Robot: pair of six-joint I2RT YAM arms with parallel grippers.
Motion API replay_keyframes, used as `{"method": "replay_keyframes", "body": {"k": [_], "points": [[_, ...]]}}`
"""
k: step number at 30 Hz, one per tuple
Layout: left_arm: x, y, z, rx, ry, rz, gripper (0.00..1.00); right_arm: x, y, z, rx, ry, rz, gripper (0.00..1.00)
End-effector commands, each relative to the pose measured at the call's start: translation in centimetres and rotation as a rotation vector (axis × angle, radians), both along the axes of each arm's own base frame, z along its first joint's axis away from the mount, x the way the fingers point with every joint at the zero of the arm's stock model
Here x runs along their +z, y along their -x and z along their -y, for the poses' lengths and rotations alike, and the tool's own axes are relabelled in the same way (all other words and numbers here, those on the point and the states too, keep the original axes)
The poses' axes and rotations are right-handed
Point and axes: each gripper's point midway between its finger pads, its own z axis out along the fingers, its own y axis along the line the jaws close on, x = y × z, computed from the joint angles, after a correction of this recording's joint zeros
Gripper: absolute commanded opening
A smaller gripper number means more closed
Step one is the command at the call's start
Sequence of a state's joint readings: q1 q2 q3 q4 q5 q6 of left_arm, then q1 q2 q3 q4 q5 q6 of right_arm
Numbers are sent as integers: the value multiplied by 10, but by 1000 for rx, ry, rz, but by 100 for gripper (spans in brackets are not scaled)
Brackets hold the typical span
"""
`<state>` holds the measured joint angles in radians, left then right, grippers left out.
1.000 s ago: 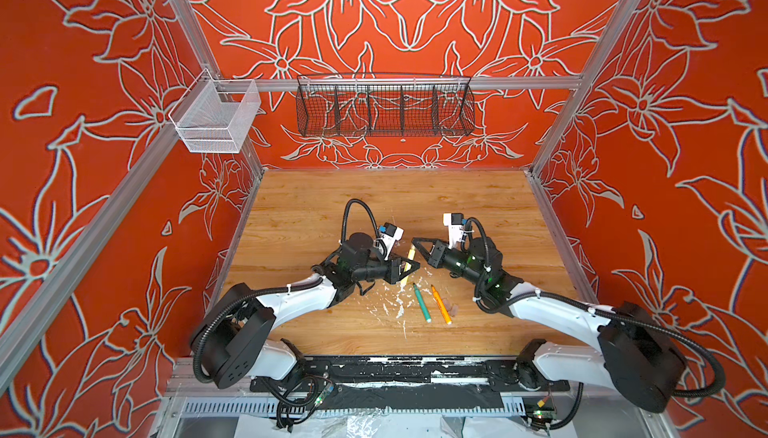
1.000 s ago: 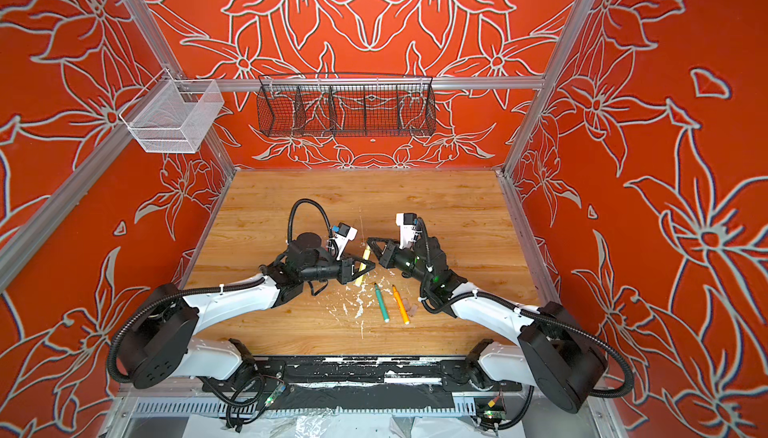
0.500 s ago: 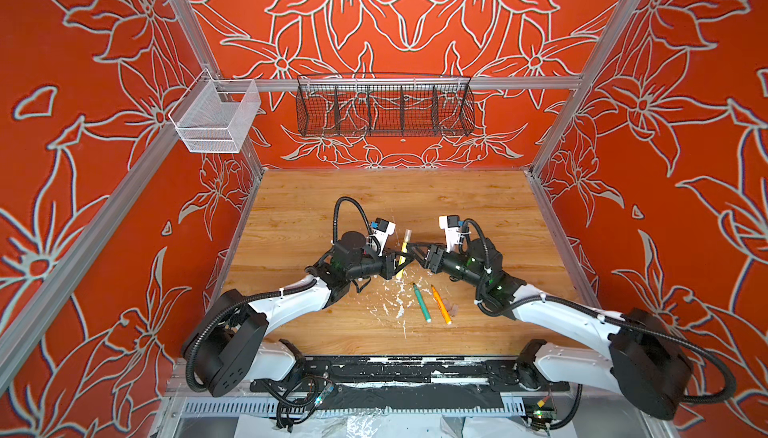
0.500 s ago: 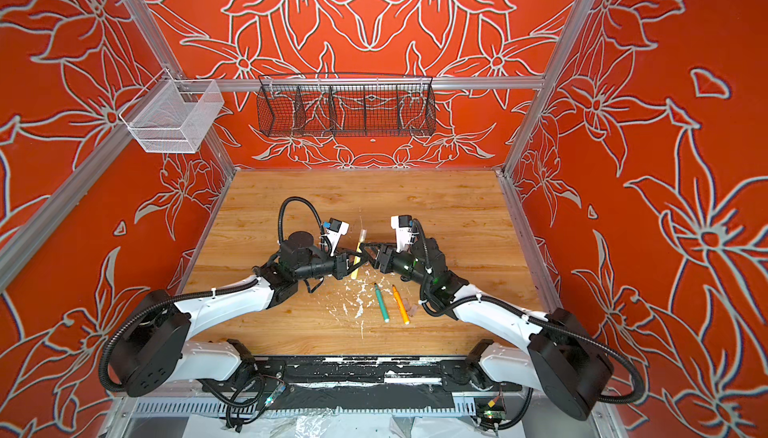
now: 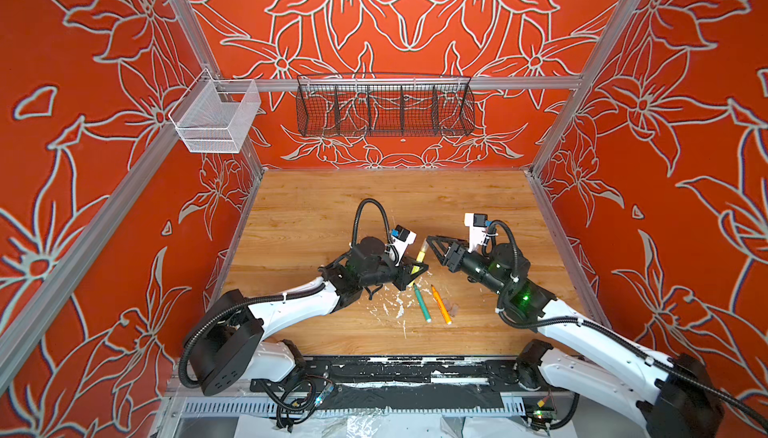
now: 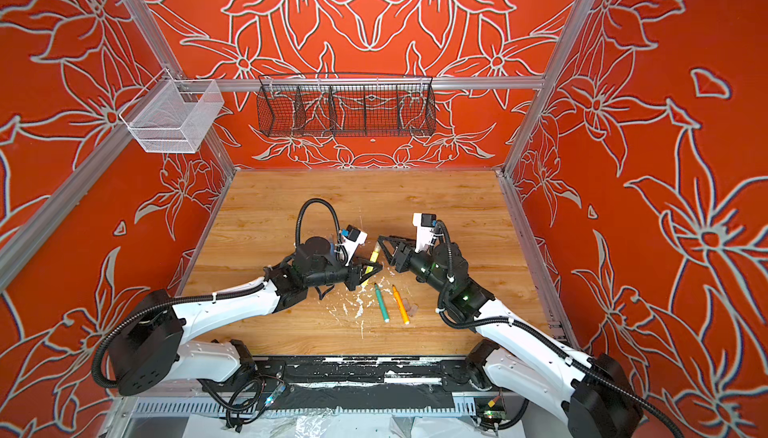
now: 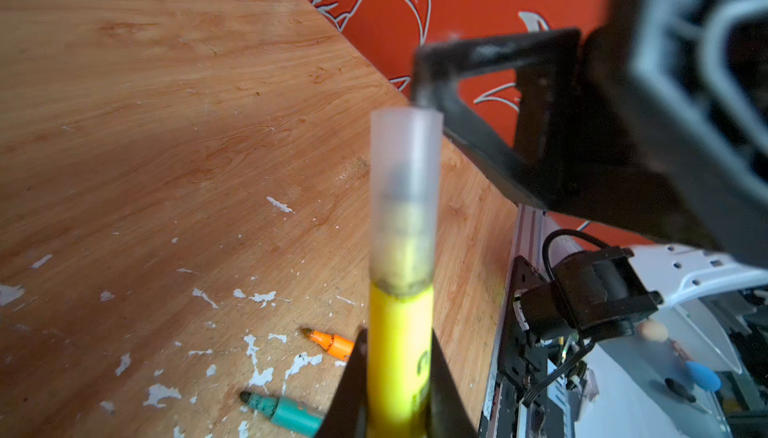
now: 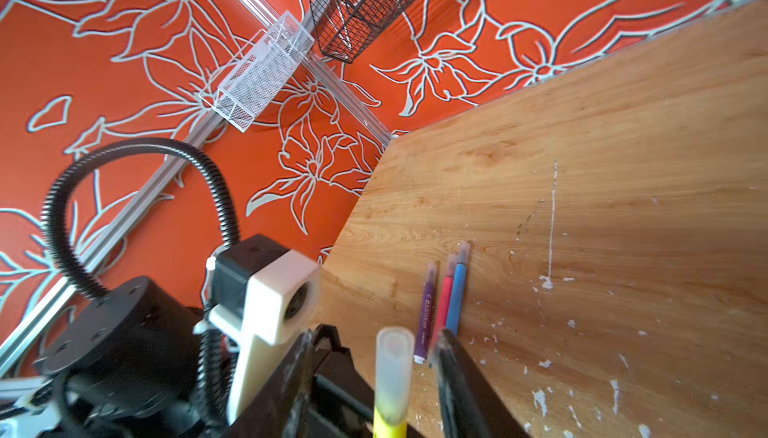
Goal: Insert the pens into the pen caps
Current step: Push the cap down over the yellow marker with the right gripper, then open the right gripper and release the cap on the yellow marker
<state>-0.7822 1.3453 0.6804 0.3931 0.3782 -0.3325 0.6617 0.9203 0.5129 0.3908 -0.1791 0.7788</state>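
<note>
My left gripper is shut on the barrel of a yellow pen, held tilted above the table. A translucent pen cap sits over the pen's tip. My right gripper is open, with a jaw on each side of the cap and a gap to it. A green pen and an orange pen lie uncapped on the wood. A small clear cap lies beside the orange pen.
Purple, pink and blue pens lie side by side with caps on. White flecks litter the table. A black wire basket hangs on the back wall and a white mesh basket on the left wall.
My right gripper has opened, let go of the cap and drawn back a little to the right. The cap stays on the yellow pen in my left gripper.
</note>
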Motion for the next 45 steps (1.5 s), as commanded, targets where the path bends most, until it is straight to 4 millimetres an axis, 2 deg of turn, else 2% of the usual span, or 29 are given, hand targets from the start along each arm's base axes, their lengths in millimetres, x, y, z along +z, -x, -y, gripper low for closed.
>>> {"method": "replay_keyframes", "body": {"k": [1,5,11,17,21,25,28,30,34,40,45], "points": [[11,-1,2,9,-37,85,0,-1,-4,6,-35,38,-1,49],[9,3,7,-3,-74,113,0,-2,-6,0,-10,49,-6,45],[8,4,10,-11,-88,119,0,-8,-7,-12,36,47,-35,29],[9,3,8,6,-88,124,0,-12,-8,-19,65,47,-53,7],[16,-1,6,37,-62,134,0,-19,-10,-25,80,45,-75,0],[50,-23,2,140,-26,179,0,-24,-11,-33,103,55,-101,0],[89,-37,-3,203,13,264,0,-35,-6,-38,129,77,-119,0],[111,-50,-14,289,63,289,0,-46,-2,-40,138,87,-126,0],[154,-64,-25,321,176,343,0,-57,1,-48,171,90,-144,0],[178,-91,-40,417,130,446,0,-46,19,-74,318,40,-76,0],[196,-108,-53,492,141,515,0,-60,22,-88,360,53,-101,0]]}}
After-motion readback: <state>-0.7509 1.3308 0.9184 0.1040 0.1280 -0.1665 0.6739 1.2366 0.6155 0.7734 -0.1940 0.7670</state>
